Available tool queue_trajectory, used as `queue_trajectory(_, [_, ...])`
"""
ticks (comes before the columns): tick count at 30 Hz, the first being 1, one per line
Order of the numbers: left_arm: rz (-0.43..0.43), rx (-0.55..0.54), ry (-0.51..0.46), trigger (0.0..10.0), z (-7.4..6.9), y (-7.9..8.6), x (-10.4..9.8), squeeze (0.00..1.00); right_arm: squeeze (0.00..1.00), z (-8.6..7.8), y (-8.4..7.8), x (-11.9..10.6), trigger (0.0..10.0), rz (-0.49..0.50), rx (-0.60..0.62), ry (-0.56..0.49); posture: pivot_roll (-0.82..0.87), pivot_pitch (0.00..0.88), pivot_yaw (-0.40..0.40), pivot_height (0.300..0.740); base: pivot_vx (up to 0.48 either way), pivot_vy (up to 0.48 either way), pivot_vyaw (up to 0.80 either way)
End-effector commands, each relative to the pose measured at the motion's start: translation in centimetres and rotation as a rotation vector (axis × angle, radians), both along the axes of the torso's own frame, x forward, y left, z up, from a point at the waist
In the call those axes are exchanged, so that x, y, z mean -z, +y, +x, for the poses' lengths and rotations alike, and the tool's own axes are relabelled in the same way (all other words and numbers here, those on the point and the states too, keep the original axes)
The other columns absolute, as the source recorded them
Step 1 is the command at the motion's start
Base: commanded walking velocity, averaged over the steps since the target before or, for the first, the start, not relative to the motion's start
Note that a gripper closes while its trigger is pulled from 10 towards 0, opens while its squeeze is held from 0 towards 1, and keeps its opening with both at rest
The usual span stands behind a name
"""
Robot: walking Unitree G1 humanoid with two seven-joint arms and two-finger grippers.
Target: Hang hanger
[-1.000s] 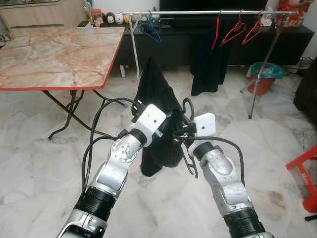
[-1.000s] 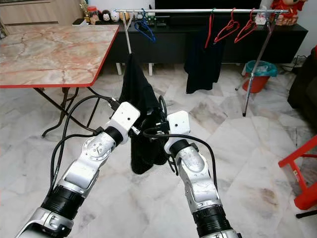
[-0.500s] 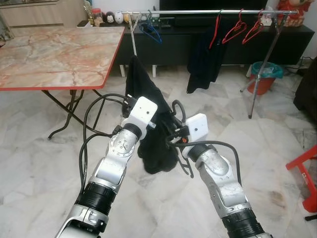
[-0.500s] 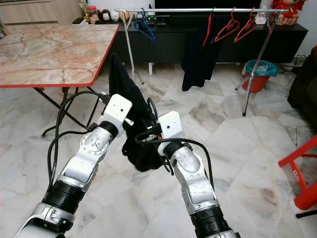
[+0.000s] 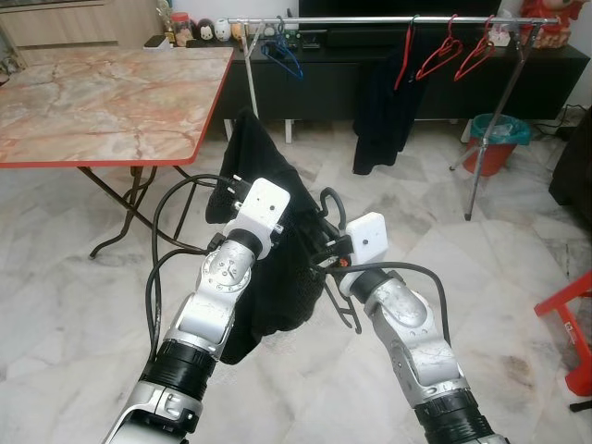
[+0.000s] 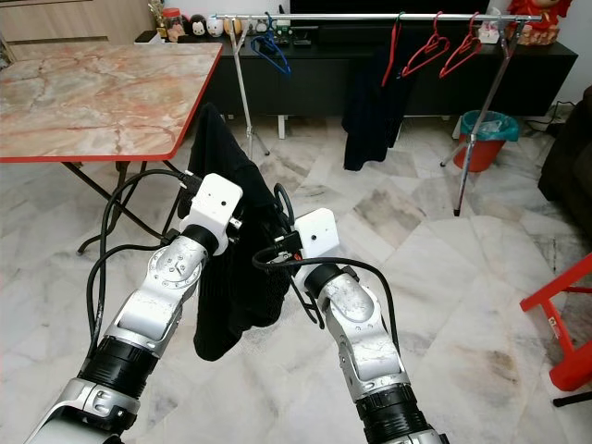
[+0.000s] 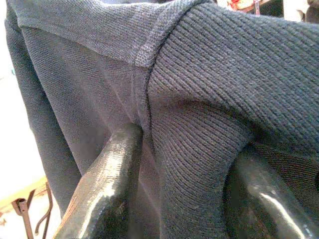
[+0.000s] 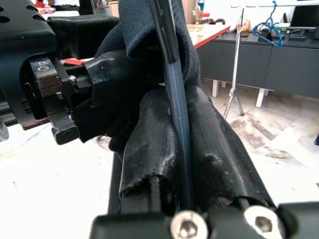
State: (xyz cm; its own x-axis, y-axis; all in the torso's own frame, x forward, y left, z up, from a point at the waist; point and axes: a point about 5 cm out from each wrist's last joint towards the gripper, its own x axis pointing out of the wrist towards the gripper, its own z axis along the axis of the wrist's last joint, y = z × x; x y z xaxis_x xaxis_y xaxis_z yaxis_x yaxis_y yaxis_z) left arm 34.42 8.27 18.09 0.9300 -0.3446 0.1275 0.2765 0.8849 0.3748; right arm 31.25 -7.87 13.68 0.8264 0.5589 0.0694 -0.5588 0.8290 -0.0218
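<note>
Your left claw (image 7: 184, 164) is raised in front of the robot's chest and open around a fold of the black garment (image 5: 277, 277); the left wrist view shows ribbed knit bunched between its two fingers (image 7: 107, 194). The garment hangs from the hanger in your right claw down toward the marble floor (image 5: 83, 305), its upper corner standing up above the left wrist.

Your right claw (image 8: 179, 149) sits just beside the left one and is closed on the black hanger (image 5: 335, 268). The right wrist view shows the hanger's thin rod running between the two padded fingers (image 8: 219, 149), with cloth draped over the rod ahead of them. In the head views the hanger's hook (image 5: 326, 200) rises above the right wrist, and its lower wire loops down beside the forearm.

The hanger is held in mid-air, well apart from the clothes rail (image 5: 370, 20) at the back of the room. That rail carries a blue hanger (image 5: 282, 57), three red hangers (image 5: 458, 57) and a dark garment (image 5: 387, 111). A marble-topped desk (image 5: 102, 92) with a red edge stands on your left. A teal and red bin (image 5: 495, 139) stands near the rail's right leg.
</note>
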Motion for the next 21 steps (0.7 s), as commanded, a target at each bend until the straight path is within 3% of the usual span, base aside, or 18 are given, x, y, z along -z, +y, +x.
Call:
queue_trajectory(1, [-0.005, 0.002, 0.008, 0.0, 0.2, 0.3, 0.0, 0.00, 0.00, -0.1, 0.0, -1.4, 0.0, 0.030, 0.001, -0.053, 0.06, 0.000, 0.034, 0.740, 0.000, 0.000, 0.00])
queue_trajectory(14, [0.003, 0.015, 0.012, 0.0, 0.1, 0.2, 0.1, 0.00, 0.00, 0.4, -1.3, 0.1, 0.0, -0.051, 0.086, -0.002, 0.06, 0.000, 0.032, 0.740, 0.000, 0.000, 0.00])
queue_trajectory(21, [0.002, 0.006, 0.006, 0.0, 0.3, 0.4, 0.0, 0.00, 0.00, 0.2, -1.8, 1.8, 0.0, -0.166, 0.070, 0.068, 0.06, 0.000, 0.032, 0.740, 0.000, 0.000, 0.00])
